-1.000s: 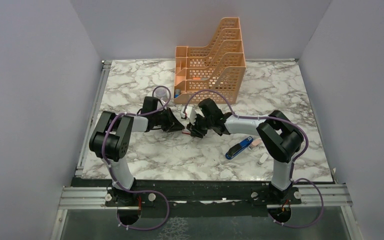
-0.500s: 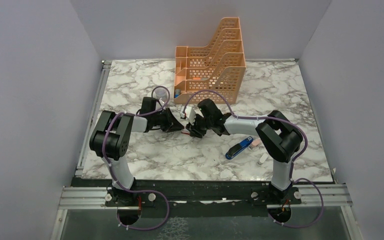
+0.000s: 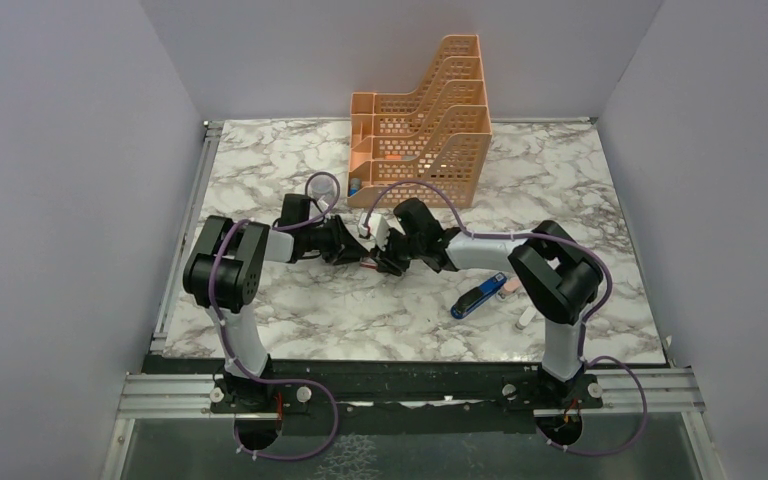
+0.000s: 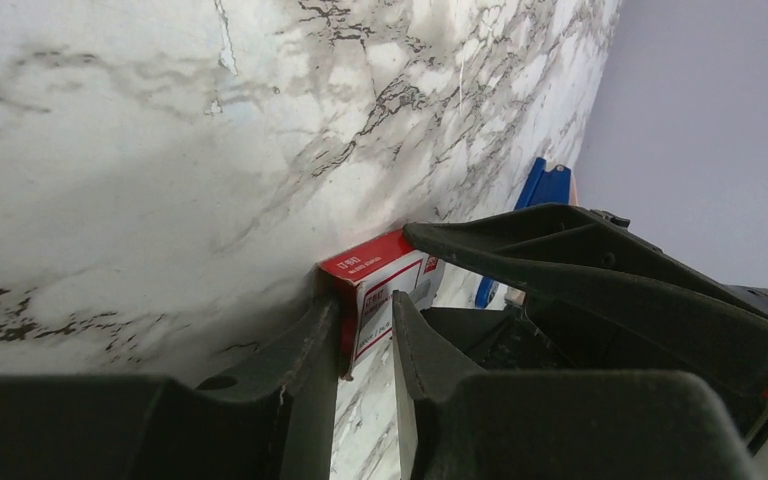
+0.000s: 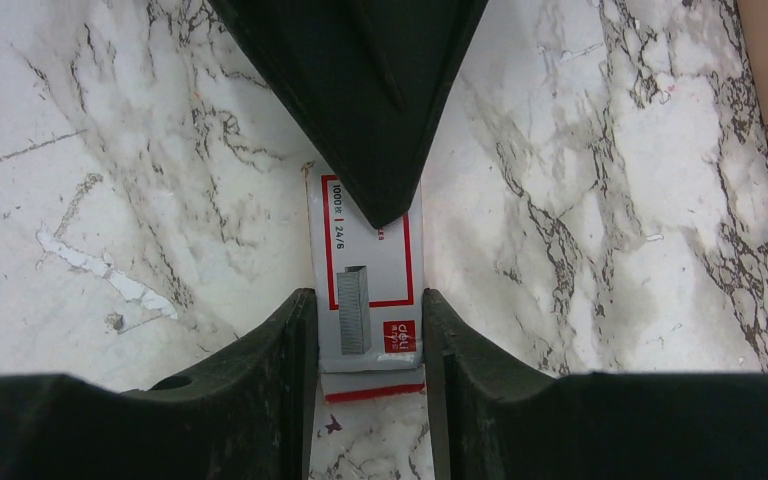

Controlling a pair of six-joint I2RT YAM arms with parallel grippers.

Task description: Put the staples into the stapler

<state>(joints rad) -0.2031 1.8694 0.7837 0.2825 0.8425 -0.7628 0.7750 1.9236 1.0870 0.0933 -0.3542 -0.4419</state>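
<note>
The red-and-white staple box lies on the marble between both grippers. My right gripper is shut on its long sides near one end. My left gripper is part open at the opposite end of the box, and one left finger covers the far part. In the top view the two grippers meet at the table's middle and hide most of the box. The dark-grey staple tray is hidden. The blue stapler lies closed on the table right of the grippers. It also shows in the left wrist view.
An orange tiered file organiser stands at the back centre, just behind the grippers. A small pink block and a small white oblong piece lie beside the stapler under the right arm. Grey walls enclose the marble table.
The right arm has shifted slightly toward the left arm. Both grippers stay at the same ends of the box. The stapler has not moved.
</note>
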